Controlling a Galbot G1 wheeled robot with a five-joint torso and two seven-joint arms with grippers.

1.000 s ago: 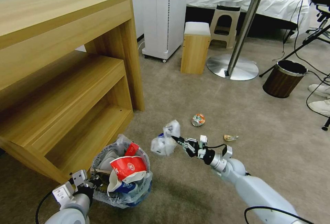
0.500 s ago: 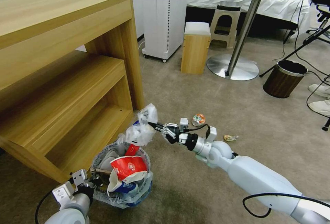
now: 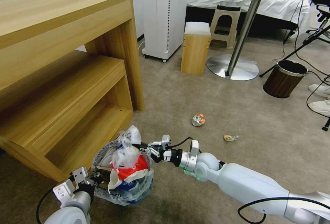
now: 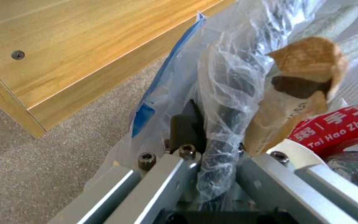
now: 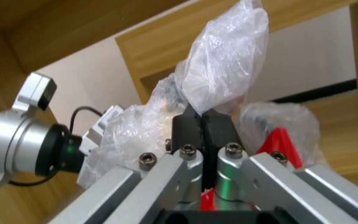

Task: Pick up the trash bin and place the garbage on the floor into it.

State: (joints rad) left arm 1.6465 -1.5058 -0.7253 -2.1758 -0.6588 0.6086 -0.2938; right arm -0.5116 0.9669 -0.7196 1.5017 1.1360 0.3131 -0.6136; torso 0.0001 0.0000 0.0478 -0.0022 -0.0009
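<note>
From the head view, my right tool (image 3: 140, 146) hangs just over the trash bin (image 3: 122, 177), its tips pinched on a crumpled clear plastic bag (image 3: 127, 150). The bag's bulk hangs directly above the red-white paper cup (image 3: 132, 171) heaped in the bin, so I judge the release calls for little or no sideways travel. My left tool (image 3: 93, 180) grips the bin at its left rim, holding it beside the wooden shelf unit (image 3: 65, 79). On the floor (image 3: 213, 114), the crushed can (image 3: 198, 119) and a small wrapper (image 3: 230, 137) lie well apart from the bin, on my right arm's side.

In the left wrist view, my left tool (image 4: 206, 137) is clamped over the bin's rim and liner (image 4: 224, 77).

In the right wrist view, my right tool (image 5: 204, 119) is fully closed, the bag (image 5: 224, 59) pinched between its pads.
</note>
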